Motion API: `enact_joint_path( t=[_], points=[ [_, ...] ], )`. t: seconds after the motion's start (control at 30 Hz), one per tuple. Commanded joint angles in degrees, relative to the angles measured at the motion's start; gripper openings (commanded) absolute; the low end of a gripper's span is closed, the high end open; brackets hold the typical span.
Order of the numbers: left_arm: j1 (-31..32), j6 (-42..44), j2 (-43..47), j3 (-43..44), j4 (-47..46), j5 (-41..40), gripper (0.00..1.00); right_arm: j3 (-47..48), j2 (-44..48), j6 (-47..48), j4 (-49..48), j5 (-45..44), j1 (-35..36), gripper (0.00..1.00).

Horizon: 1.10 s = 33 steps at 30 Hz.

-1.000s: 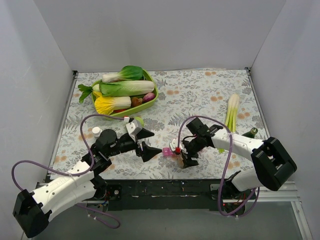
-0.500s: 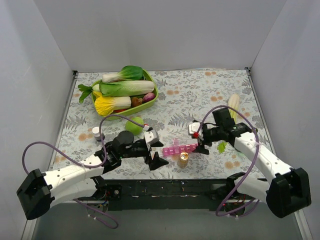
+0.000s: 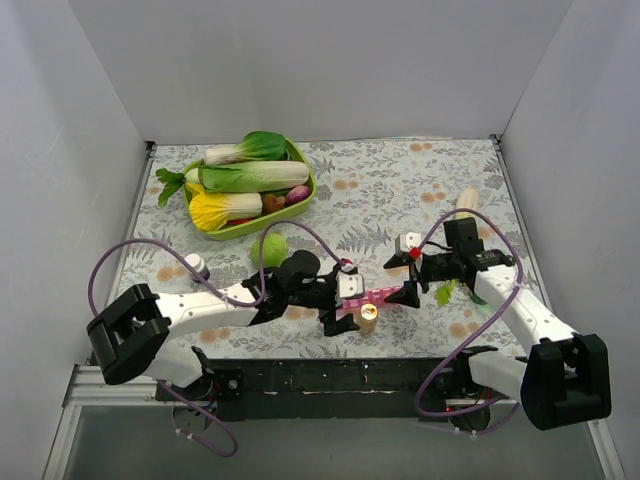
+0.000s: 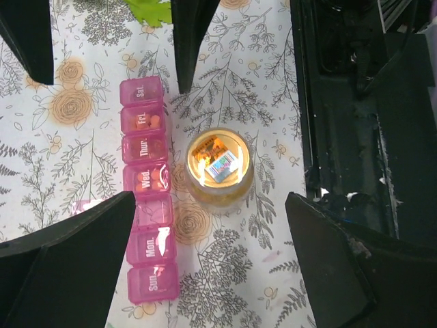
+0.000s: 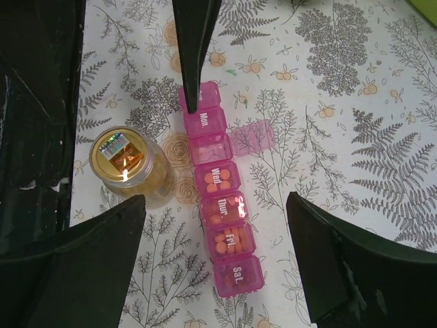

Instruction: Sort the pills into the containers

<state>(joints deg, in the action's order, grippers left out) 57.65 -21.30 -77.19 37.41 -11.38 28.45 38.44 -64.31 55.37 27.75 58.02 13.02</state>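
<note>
Top view: the left claw point(image 3: 340, 306) hides part of the slim translucent pink pill-box strip point(image 3: 378, 295) near the desk's point(image 3: 400, 190) near edge; half a second ago it hung left of it.

Left wrist: it gapes wide, empty, over the strip and the clear round bottle point(image 4: 218, 168).

Right wrist: the right claw point(image 5: 217, 197) is spread wide and empty; orange pills point(image 5: 225, 244) lie in the Wed, Thur and Fri cells.
</note>
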Motion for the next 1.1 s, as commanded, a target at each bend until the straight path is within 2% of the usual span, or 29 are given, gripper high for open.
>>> enact_joint_path(
  t=[0.0, 0.2, 0.27, 0.43, 0.57, 0.6, 0.67, 0.7, 0.73, 0.83, 0.87, 0.9, 0.97, 1.0, 1.07],
  points=[
    [0.71, 3.02, -3.66, 4.07, -1.54, 1.61, 0.92, 0.06, 1.56, 1.14, -1.20, 4.38, -0.80, 0.91],
    [1.59, 1.70, -7.97, 6.36, -1.63, 3.72, 0.84, -0.12, 1.30, 0.96, -1.12, 5.70, -1.59, 0.91],
    [1.85, 1.26, -8.68, 7.24, -1.63, 3.63, 0.79, -0.12, 1.12, 1.05, -1.03, 5.96, -1.68, 0.91],
    [2.64, -0.32, -11.14, 8.82, -2.07, 2.58, 0.73, -0.20, 0.86, 1.14, -0.68, 6.23, -1.68, 0.91],
    [2.65, -1.81, -12.11, 9.61, -1.81, 1.79, 0.50, -0.12, 0.51, 1.23, -0.41, 6.40, -1.85, 0.91],
    [2.65, -2.16, -12.11, 9.61, -1.81, 1.70, 0.38, -0.12, 0.42, 1.31, -0.41, 6.40, -1.77, 0.91],
    [2.73, -3.21, -12.02, 9.44, -1.46, 0.74, 0.23, -0.12, 0.24, 1.58, -0.06, 6.40, -1.85, 0.91],
    [2.73, -3.48, -11.85, 9.44, -1.19, 0.38, 0.04, -0.03, 0.15, 2.01, 0.29, 6.40, -1.77, 0.91],
    [2.65, -4.18, -11.24, 9.35, -0.84, -0.23, 0.00, 0.06, 0.07, 2.63, 1.68, 6.32, -1.85, 0.91],
    [2.65, -11.11, -8.61, 8.30, -1.27, -4.44, 0.00, 0.76, -0.37, 7.01, 4.85, 7.71, -1.85, 0.91],
    [2.56, -13.66, -5.98, 7.77, -1.80, -7.58, 0.00, 1.20, -1.07, 10.94, 8.95, 8.51, -1.77, 0.91],
    [2.47, -20.38, -4.04, 6.46, -2.24, -9.10, 0.00, 1.81, -1.69, 14.72, 11.86, 9.56, -1.85, 0.91],
    [2.29, -27.18, 1.56, 4.62, -3.82, -12.17, 0.00, 5.76, -3.70, 26.02, 24.12, 12.02, -1.68, 0.91],
    [2.29, -33.31, 3.34, 2.69, -4.52, -14.19, 0.00, 7.69, -4.41, 28.88, 28.46, 12.46, -1.59, 0.91],
    [2.29, -38.18, 6.68, 0.75, -5.50, -16.31, 0.00, 13.03, -7.04, 32.33, 36.89, 12.03, -1.24, 0.92]
  ],
)
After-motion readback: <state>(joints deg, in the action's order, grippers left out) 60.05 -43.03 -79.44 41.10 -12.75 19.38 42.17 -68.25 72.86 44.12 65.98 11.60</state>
